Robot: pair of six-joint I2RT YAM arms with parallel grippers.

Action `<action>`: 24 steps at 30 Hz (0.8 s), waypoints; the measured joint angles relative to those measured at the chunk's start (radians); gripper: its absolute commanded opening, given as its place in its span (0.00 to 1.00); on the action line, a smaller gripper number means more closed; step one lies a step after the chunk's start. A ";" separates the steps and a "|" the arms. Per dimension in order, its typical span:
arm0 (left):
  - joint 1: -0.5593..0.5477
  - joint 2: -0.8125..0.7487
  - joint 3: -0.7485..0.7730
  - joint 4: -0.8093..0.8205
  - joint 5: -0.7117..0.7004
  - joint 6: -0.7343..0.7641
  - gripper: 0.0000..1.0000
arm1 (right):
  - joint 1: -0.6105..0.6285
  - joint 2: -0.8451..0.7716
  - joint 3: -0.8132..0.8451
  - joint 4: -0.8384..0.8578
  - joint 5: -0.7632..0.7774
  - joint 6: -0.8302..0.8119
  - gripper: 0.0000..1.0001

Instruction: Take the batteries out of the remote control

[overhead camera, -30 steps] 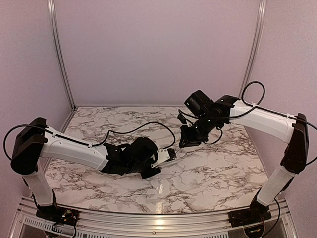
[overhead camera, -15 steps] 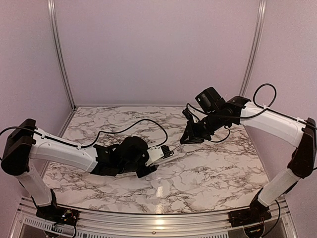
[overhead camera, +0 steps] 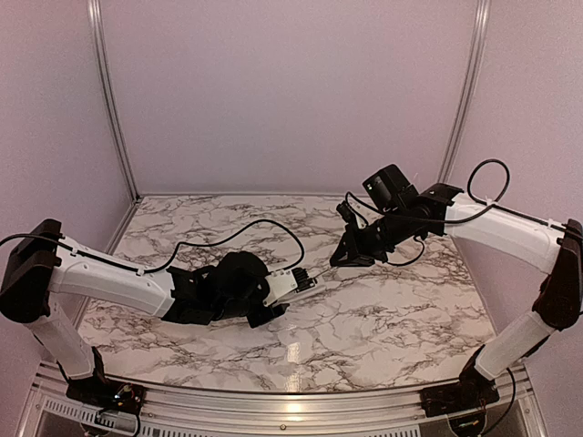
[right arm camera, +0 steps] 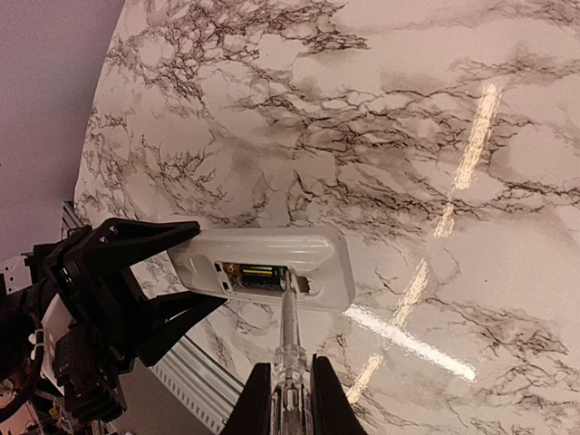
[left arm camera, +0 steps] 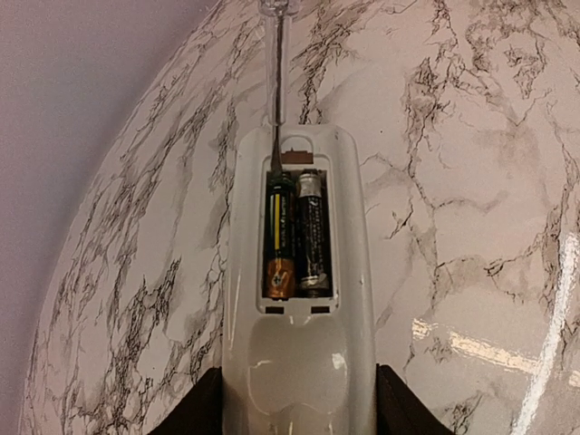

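Note:
The white remote control [left arm camera: 299, 349] lies back-up in my left gripper [left arm camera: 299, 419], whose dark fingers [left arm camera: 188, 412] are shut on its two sides. Its open compartment shows two batteries [left arm camera: 280, 237] side by side, one with a copper end, the other [left arm camera: 313, 237] black and silver. My right gripper [right arm camera: 287, 399] is shut on a thin grey pen-like tool [right arm camera: 288, 337]. The tool's tip reaches into the compartment's far end beside the batteries [right arm camera: 258, 275]. From above, the remote control [overhead camera: 295, 283] sits mid-table between left gripper [overhead camera: 273, 296] and right gripper [overhead camera: 342, 257].
The marble table [overhead camera: 383, 319] lies under both arms. A black cable [overhead camera: 246, 235] loops over the table behind the left arm. The metal front rail [overhead camera: 291, 401] runs along the near edge, and purple walls enclose the back and sides.
My left arm has drawn back slightly to the left with the remote. The right wrist has shifted right, keeping the tool pointed at the remote's compartment.

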 measured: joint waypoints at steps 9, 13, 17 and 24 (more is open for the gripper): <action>0.001 -0.002 -0.007 0.003 0.001 -0.004 0.00 | -0.002 -0.006 -0.019 0.024 -0.009 0.003 0.00; 0.001 -0.002 -0.019 0.012 0.005 -0.007 0.00 | -0.006 -0.007 -0.035 0.040 -0.026 0.003 0.00; 0.001 -0.002 -0.029 0.025 0.006 -0.008 0.00 | -0.012 -0.009 -0.047 0.054 -0.042 0.003 0.00; 0.001 -0.002 -0.032 0.038 0.007 -0.015 0.00 | -0.023 -0.021 -0.061 0.069 -0.060 0.003 0.00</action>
